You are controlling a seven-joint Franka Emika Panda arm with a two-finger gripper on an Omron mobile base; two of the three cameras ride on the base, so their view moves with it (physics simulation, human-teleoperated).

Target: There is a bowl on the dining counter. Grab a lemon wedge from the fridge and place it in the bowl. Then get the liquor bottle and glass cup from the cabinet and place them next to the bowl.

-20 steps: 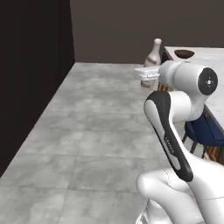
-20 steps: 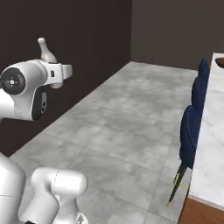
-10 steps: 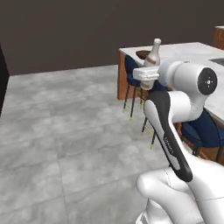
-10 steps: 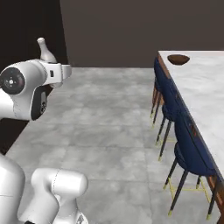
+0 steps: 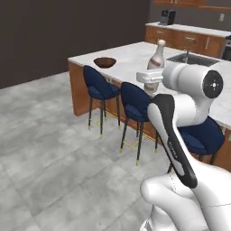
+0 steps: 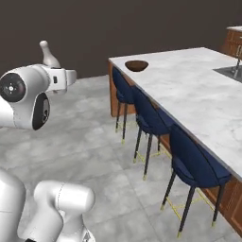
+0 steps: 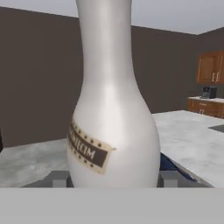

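Note:
My gripper (image 7: 113, 179) is shut on the liquor bottle (image 7: 111, 118), a pale bottle with a rounded body, a slim neck and a dark label. The bottle (image 5: 156, 57) stands upright above the white hand, held in the air in front of the dining counter (image 5: 135, 53). In the right base view the bottle (image 6: 47, 53) rises at the far left. The dark-brown bowl (image 5: 104, 62) sits near the far left corner of the marble top, well apart from the bottle; the bowl (image 6: 136, 65) shows no contents I can make out. The glass cup and fridge are out of view.
Three blue stools (image 5: 135, 101) line the near side of the counter (image 6: 189, 90). A sink with faucet (image 5: 189, 56) is set in the top at the right. Grey tiled floor (image 5: 49, 149) lies open to the left. Reddish-brown wall counters (image 5: 194, 40) stand behind.
The whole picture has swung round as the base turned: the dark wall slid away and the counter, stools and bowl came near. The bottle stays held in the gripper.

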